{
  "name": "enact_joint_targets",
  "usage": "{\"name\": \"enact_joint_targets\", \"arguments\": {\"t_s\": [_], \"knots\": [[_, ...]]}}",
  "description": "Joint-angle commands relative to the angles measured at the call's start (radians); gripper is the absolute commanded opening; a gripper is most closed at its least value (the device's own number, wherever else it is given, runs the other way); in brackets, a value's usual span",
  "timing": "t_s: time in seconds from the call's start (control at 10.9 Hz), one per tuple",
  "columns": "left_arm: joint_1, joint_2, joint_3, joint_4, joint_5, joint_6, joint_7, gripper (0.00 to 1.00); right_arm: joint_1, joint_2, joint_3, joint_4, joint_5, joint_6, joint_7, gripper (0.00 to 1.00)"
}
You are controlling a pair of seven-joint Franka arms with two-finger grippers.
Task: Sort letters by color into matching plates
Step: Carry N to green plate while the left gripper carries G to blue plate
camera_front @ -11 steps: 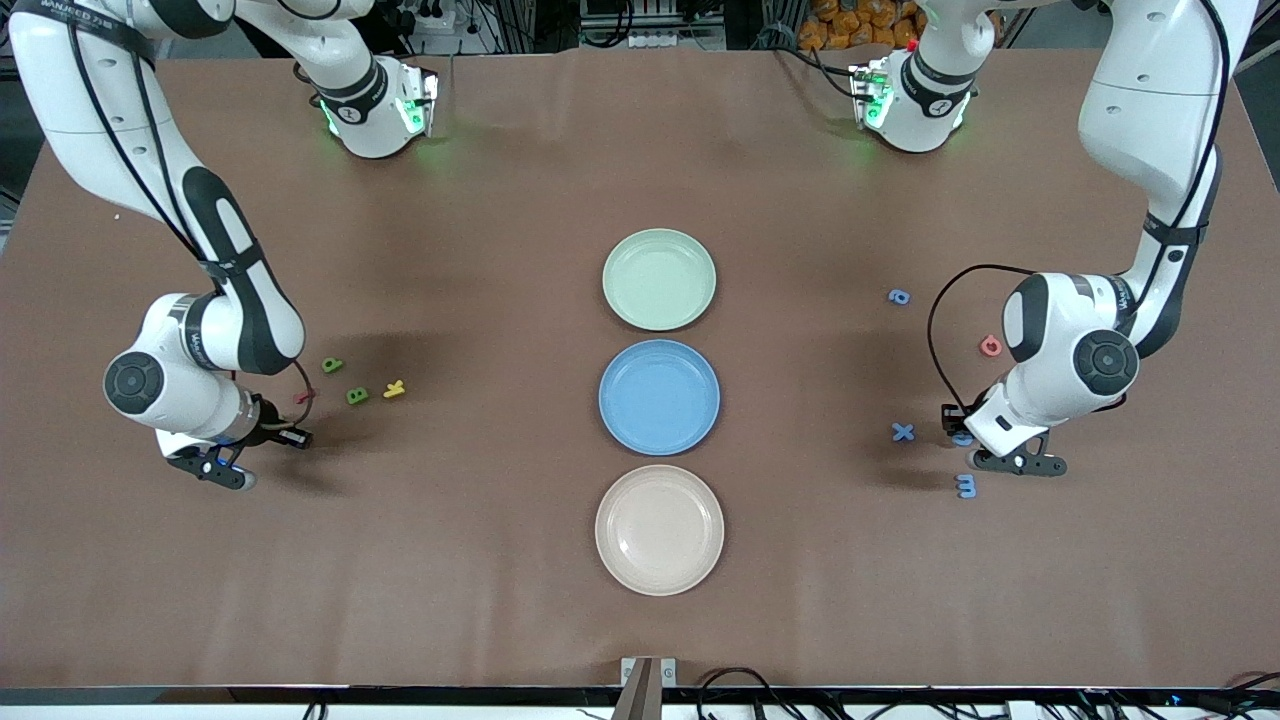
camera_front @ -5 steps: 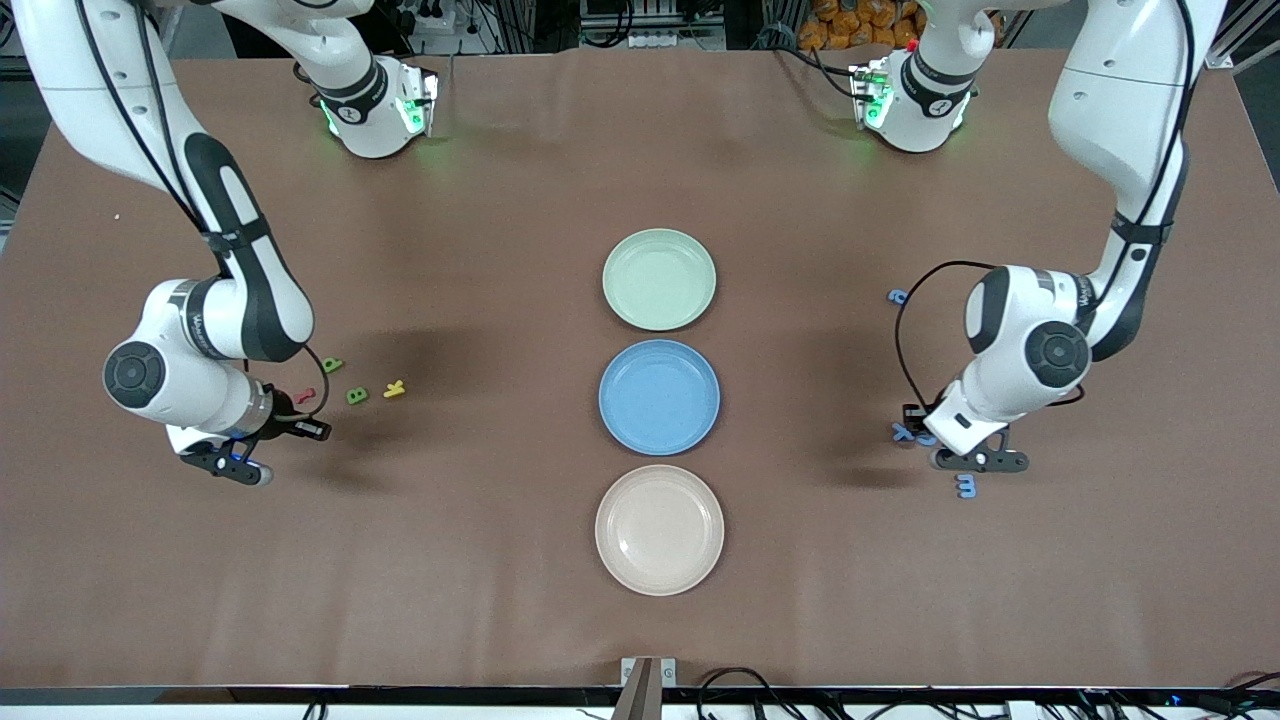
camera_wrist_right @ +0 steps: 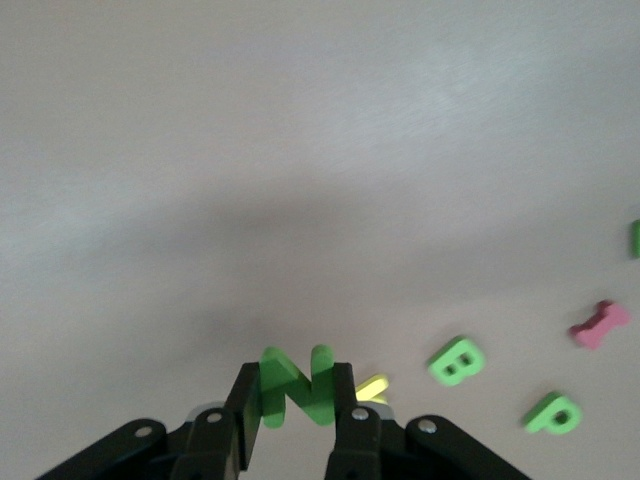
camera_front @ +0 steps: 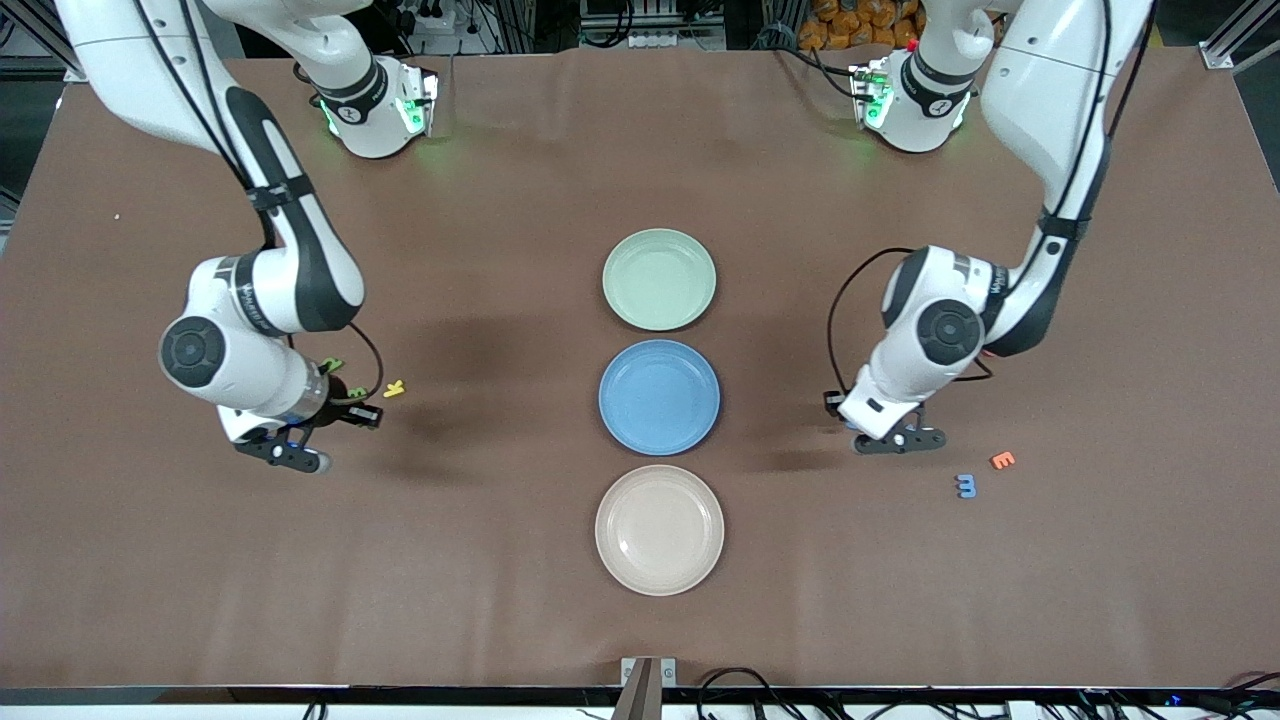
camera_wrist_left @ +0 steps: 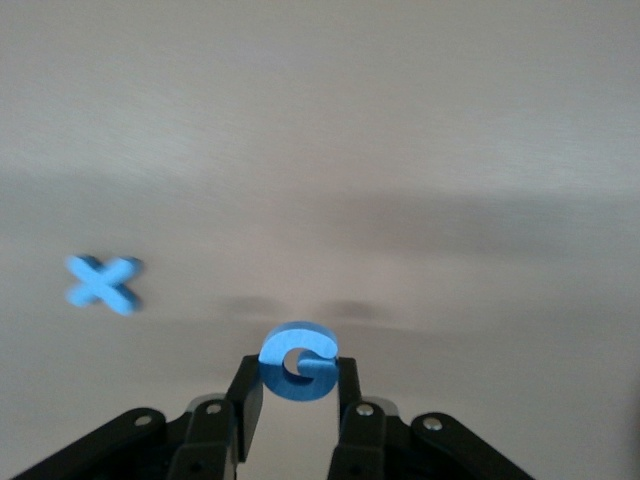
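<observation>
Right gripper (camera_wrist_right: 295, 415): I have it clamped on a green N (camera_wrist_right: 297, 385), up over the table beside the yellow letter (camera_front: 395, 388).
Plates: I see pale green plate (camera_front: 659, 279), blue plate (camera_front: 659, 397), beige plate (camera_front: 659, 530) in a row mid-table, beige nearest the front camera.
Left gripper (camera_wrist_left: 297, 390): I have it pinching a blue G (camera_wrist_left: 298, 361), up over the table.
Loose letters: blue X (camera_wrist_left: 104, 283); blue piece (camera_front: 965, 486) just beside an orange piece (camera_front: 1002, 460).

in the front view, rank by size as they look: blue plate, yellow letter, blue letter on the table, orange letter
1. blue plate, by far the largest
2-4. yellow letter, blue letter and orange letter: all tiny and look alike in size, so no ranking among them.
</observation>
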Motion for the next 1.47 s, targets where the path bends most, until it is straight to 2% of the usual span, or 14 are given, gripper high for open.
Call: {"name": "enact_joint_targets", "arguments": {"t_s": [0.0, 0.46, 0.64, 0.82, 1.01, 1.1, 1.19, 1.37], "knots": [[-0.113, 0.0, 0.008, 0.044, 0.015, -0.022, -0.197, 0.0, 0.023, -0.036, 0.096, -0.012, 0.009, -0.003, 0.188, 0.05], [-0.232, -0.001, 0.001, 0.11, 0.01, -0.022, -0.389, 0.0, 0.074, -0.033, 0.214, -0.009, -0.002, -0.004, 0.379, 0.05], [-0.247, 0.003, -0.037, 0.133, 0.009, -0.022, -0.449, 0.0, 0.085, -0.032, 0.271, -0.009, -0.004, -0.042, 0.406, 0.05], [-0.288, 0.051, -0.061, 0.197, 0.01, -0.021, -0.526, 0.0, 0.135, -0.028, 0.288, -0.009, -0.004, -0.063, 0.429, 0.05], [-0.309, 0.11, -0.061, 0.265, 0.01, -0.021, -0.554, 0.0, 0.151, -0.016, 0.342, -0.009, -0.005, -0.054, 0.542, 0.05], [-0.304, 0.114, -0.061, 0.27, 0.009, -0.022, -0.554, 0.4, 0.18, -0.012, 0.343, -0.009, -0.005, -0.054, 0.582, 0.05], [-0.298, 0.111, -0.061, 0.27, 0.022, -0.021, -0.546, 0.99, 0.2, -0.009, 0.345, -0.012, -0.005, -0.054, 0.628, 0.06], [-0.292, 0.101, -0.06, 0.267, 0.018, -0.027, -0.548, 1.0, 0.215, 0.01, 0.371, -0.009, -0.007, -0.041, 0.688, 0.05]]}}
